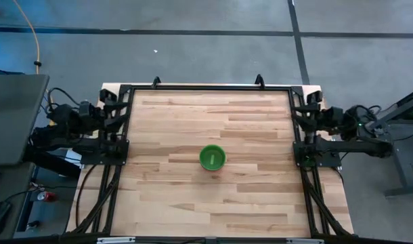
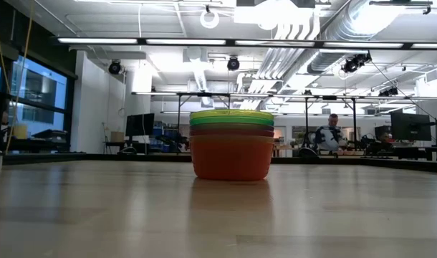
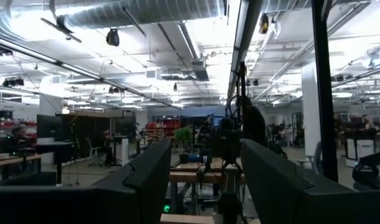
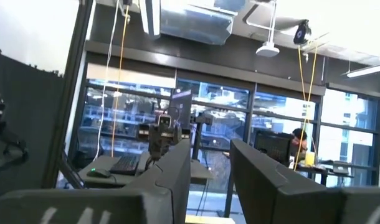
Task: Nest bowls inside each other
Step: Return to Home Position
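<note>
Near the middle of the table (image 1: 193, 203), the bowls (image 1: 212, 158) in one pile: orange lowest, green on top, rims between hard to tell. Left gripper (image 3: 205, 155) at the left edge, right gripper (image 4: 210, 152) at the right edge, both with fingers apart. Far behind, a blurry person (image 2: 332, 136).

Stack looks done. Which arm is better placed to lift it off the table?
Right, only marginally. The nested stack of round plastic bowls, orange lowest, sits mid-table, slightly nearer the right arm. The left pincer and right pincer are both open, empty, parked at the table edges.
</note>
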`<move>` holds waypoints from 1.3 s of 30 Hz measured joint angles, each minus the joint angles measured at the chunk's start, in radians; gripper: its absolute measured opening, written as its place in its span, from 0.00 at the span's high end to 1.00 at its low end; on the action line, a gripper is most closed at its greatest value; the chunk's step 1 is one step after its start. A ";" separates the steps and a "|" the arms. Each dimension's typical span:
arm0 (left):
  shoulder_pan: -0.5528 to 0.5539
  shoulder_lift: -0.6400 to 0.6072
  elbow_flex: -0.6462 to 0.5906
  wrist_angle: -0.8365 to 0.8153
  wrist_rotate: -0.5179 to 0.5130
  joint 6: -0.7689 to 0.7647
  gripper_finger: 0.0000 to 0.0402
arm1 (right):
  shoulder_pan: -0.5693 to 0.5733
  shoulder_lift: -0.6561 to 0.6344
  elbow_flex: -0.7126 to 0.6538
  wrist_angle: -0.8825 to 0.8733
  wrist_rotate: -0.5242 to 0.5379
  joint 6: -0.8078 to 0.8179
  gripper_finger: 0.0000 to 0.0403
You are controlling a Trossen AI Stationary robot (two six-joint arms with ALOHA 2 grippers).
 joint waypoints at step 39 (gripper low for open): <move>0.000 -0.147 -0.094 -0.277 0.158 -0.139 0.54 | 0.001 -0.202 -0.147 -0.291 -0.162 0.076 0.75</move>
